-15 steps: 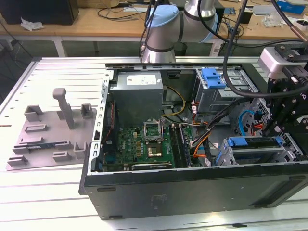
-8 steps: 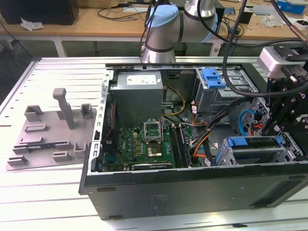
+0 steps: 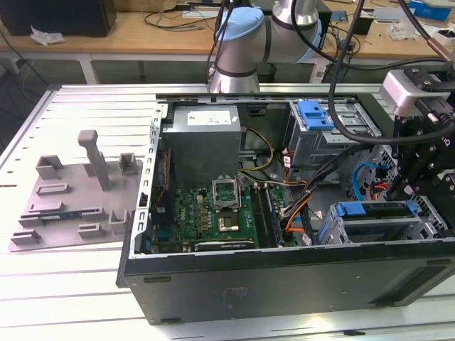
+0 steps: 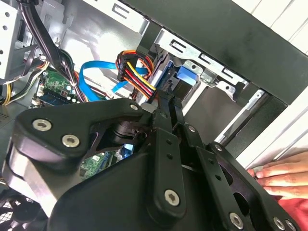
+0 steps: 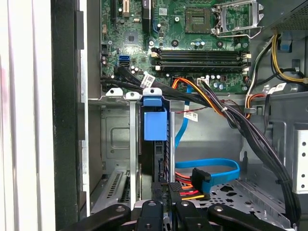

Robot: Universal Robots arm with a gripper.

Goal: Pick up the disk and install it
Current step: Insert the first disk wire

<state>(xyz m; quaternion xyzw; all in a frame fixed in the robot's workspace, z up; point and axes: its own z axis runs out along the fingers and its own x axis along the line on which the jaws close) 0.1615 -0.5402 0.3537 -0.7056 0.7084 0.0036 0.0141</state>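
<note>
No legible text (labels unreadable)

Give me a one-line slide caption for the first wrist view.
Pincer poised at the disk, standing on edge in the drive cage below the motherboard.

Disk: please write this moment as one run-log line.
disk: on edge in a drive cage slot | pincer: at the disk's near edge | power cable: beside pincer

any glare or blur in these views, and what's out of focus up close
In the second wrist view the gripper looms soft and dark, and the case wall is washed out white behind the cables; in the first wrist view the motherboard is crisp; in the exterior view lighting is even.
</note>
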